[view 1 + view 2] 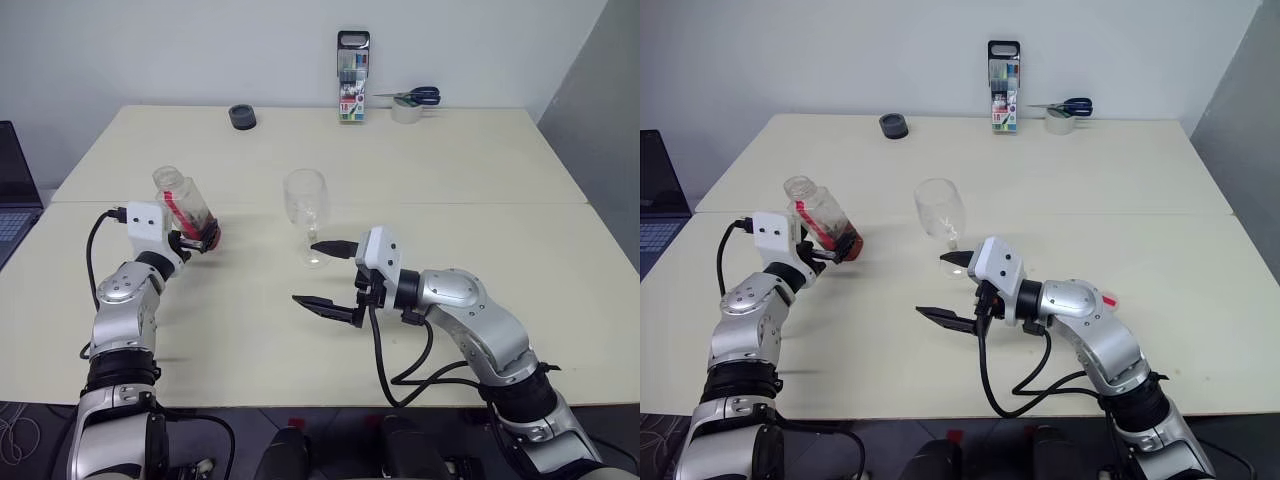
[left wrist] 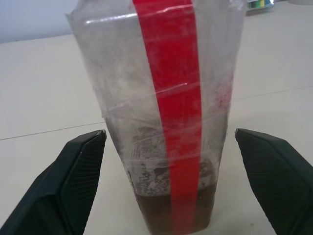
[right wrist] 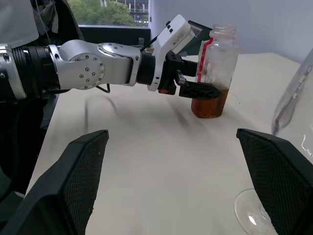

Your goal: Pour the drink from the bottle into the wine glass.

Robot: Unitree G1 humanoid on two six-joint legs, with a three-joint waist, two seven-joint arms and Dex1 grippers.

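At centre left of the frame our left tool (image 1: 196,238) stood wide around the uncapped bottle (image 1: 186,211) on the bench (image 1: 450,170), while our right tool (image 1: 327,278), also wide, hovered empty beside the wine glass (image 1: 306,213) at centre.

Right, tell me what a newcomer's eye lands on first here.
First, the bottle on the table's left, uncapped, a little drink at its bottom, standing between the open jaws of the left gripper. Next, the empty wine glass at mid-table, with the right gripper beside it, jaws wide. At the far edge stands a marker-pen case.
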